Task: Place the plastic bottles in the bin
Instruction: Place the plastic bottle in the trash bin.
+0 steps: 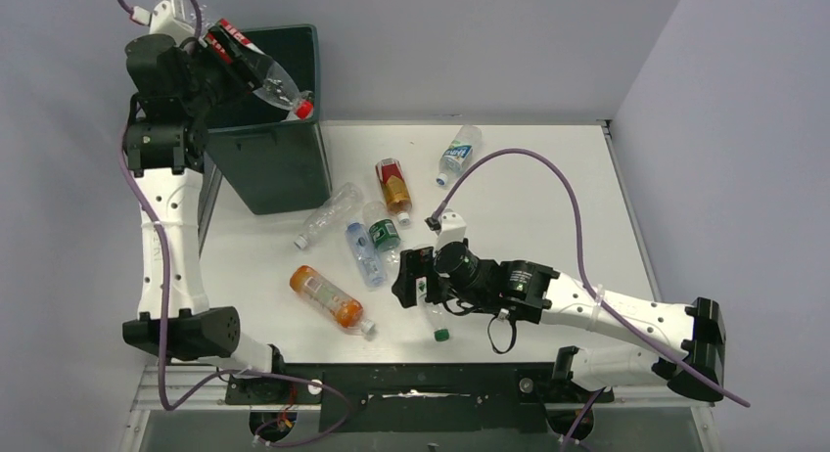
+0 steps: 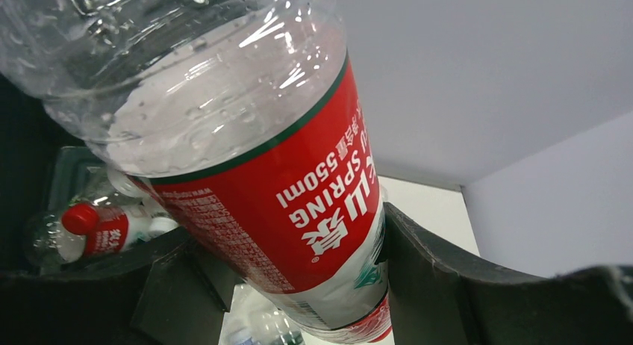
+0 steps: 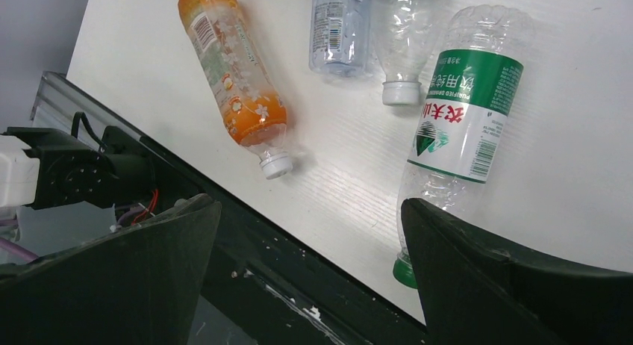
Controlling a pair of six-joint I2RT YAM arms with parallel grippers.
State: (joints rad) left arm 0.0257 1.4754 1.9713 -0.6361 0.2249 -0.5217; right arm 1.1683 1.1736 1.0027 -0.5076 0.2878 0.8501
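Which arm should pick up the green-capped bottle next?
Right. The open right pincer hovers beside the green-capped bottle, while the left pincer holds a red-label bottle over the bin.

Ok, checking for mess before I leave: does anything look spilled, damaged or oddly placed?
No spill or damage shows. The loose bottles just lie scattered on their sides on the table; the green-labelled bottle, under the open right gripper, has its cap nearest the near edge.

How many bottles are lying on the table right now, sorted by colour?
Orange bottle: 1
Red-labelled bottle: 1
Green-labelled bottles: 2
Blue-labelled bottles: 2
Plain clear bottle: 1
Total: 7
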